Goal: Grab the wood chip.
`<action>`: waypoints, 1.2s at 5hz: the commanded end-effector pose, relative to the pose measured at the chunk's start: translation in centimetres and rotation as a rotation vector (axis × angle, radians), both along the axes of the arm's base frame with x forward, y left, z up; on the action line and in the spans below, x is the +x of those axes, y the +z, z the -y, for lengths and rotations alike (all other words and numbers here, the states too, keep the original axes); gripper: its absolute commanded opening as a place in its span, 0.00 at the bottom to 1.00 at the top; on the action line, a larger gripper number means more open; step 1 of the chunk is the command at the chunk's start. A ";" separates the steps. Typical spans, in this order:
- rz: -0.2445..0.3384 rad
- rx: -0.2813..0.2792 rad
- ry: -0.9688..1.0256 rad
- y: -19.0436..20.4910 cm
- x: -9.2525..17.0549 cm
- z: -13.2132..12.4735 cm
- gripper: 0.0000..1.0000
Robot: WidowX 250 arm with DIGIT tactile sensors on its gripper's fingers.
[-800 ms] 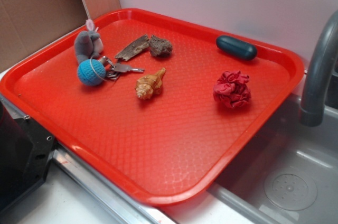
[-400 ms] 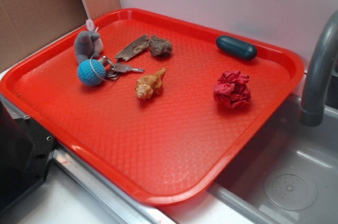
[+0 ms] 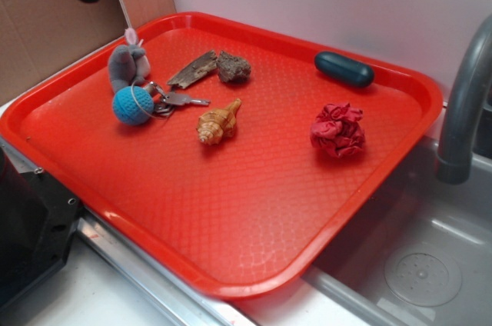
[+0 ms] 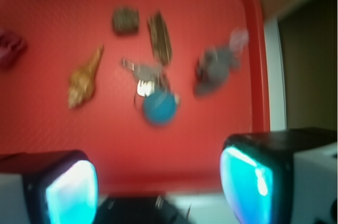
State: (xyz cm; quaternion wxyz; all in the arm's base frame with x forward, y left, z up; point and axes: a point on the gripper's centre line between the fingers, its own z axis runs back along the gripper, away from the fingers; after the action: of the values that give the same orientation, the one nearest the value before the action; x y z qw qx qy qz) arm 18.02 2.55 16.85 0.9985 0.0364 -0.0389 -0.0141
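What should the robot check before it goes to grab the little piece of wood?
1. Gripper open and empty: ok, jaws wide apart, nothing between them.
2. Wood chip in sight: ok, lying flat on the red tray.
3. Top of the chip free: ok, nothing on it.
4. Room around the chip: not ok, the rock sits right at one end; touching or not, cannot tell.
5. Keys clear of the chip: ok, small gap.
6. Gripper over the chip: not ok, it is high above the tray's edge.

Grey-brown wood chip (image 3: 193, 69) on red, diamond-textured tray (image 3: 254, 211); blue ball (image 3: 132, 105).
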 end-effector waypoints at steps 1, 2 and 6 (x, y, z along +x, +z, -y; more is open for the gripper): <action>0.016 -0.008 -0.125 -5.4 7.3 -1.7 1.00; -0.004 0.000 -0.155 -8.3 8.8 -2.0 1.00; -0.061 -0.041 -0.209 -16.2 13.3 -2.6 1.00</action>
State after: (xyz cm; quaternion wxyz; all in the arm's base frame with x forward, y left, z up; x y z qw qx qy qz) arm 31.21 5.79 1.25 0.9923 0.0079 -0.0120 -0.1229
